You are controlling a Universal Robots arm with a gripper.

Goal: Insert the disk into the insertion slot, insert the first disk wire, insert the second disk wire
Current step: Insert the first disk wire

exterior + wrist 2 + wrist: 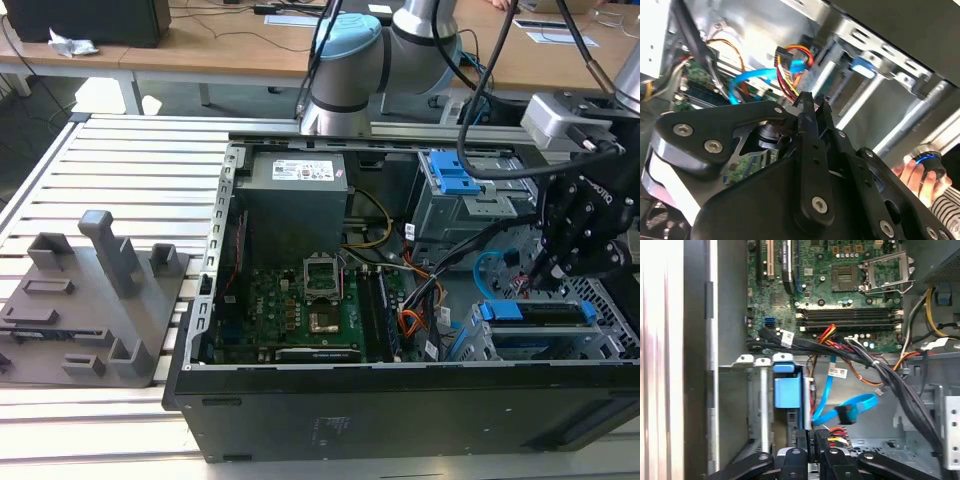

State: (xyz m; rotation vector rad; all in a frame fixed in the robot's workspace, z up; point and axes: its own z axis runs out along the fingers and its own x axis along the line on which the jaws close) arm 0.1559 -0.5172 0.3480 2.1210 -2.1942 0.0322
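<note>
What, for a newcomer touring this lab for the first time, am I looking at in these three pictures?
The exterior view looks from off the arm at a robot arm reaching into an open computer case on a slatted table. A grey fixture block lies beside the case. The two wrist views come from cameras riding on the arm. Its gripper, a two-fingered clamp, appears shut on a black plug with red, yellow and black wires. The disk, in its blue frame, sits in the insertion slot, a silver cage. The second disk wire, light blue, loops nearby.
</note>
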